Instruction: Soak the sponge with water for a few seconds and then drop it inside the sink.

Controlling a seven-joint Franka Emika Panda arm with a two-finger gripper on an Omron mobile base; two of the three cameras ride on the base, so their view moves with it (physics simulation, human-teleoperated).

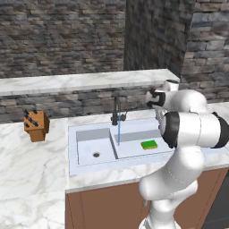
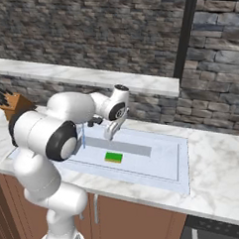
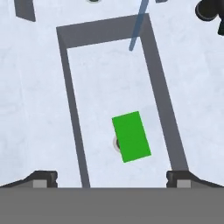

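Fingertips (image 3: 43, 179) of the gripper (image 3: 111, 180) stand spread wide at the hand view's bottom, holding nothing. Below them the sink (image 1: 85, 129) holds the sponge (image 3: 131, 136), lying flat over a basin's drain, apart from the water (image 1: 119, 132). Judging by this, the drop looks done; nothing obvious remains.

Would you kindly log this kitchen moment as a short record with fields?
sponge: lying flat on the floor of a sink basin, green face up, partly over the drain
water: thin stream running from the faucet
sink: double basin set in the marble counter
claw: open, above the sponge, holding nothing
knife block: on the counter beside the sink
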